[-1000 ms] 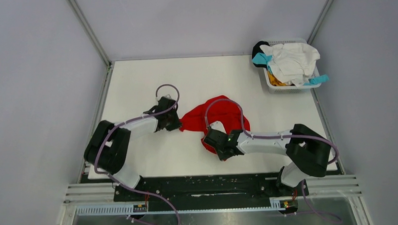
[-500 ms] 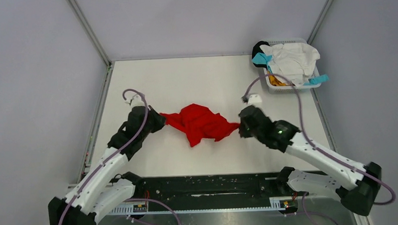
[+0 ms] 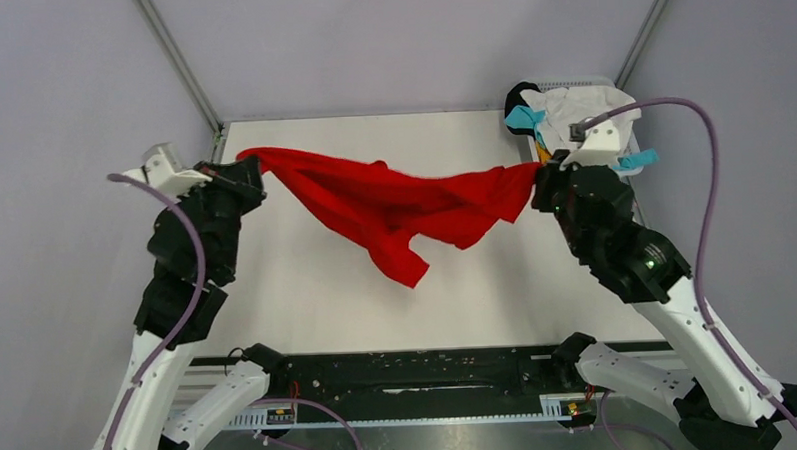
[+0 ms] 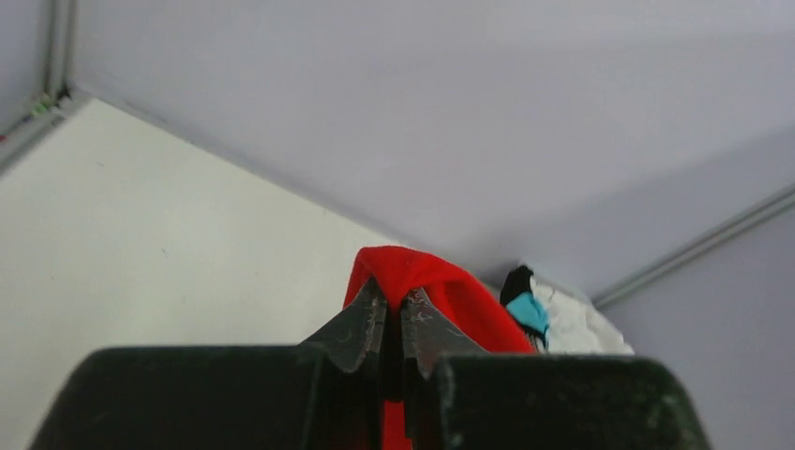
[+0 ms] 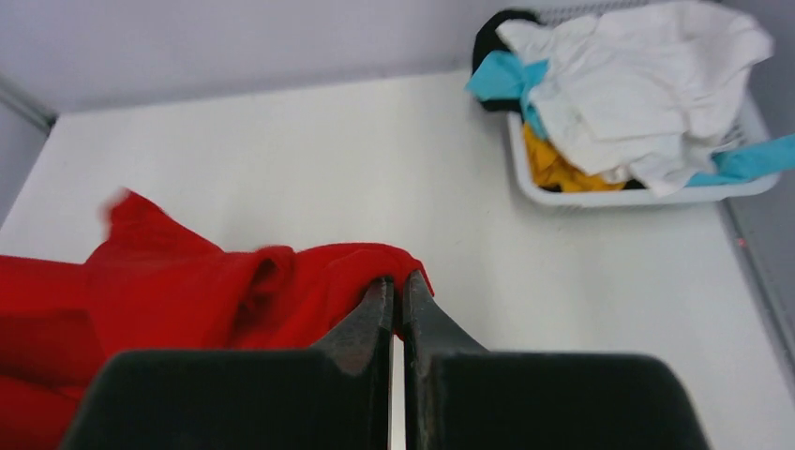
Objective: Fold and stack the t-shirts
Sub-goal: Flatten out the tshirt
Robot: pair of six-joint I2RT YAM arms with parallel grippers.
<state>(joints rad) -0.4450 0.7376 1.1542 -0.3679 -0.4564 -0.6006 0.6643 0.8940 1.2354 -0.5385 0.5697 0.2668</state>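
Hanging taut midair: one red t-shirt point(image 3: 394, 200), left jaws and right jaws clenched on opposite ends.

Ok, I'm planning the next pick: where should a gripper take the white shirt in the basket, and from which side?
Probably a raised crease near the middle of the white t-shirt, coming down from above: it lies crumpled uppermost in the basket, whose walls block a sideways approach.
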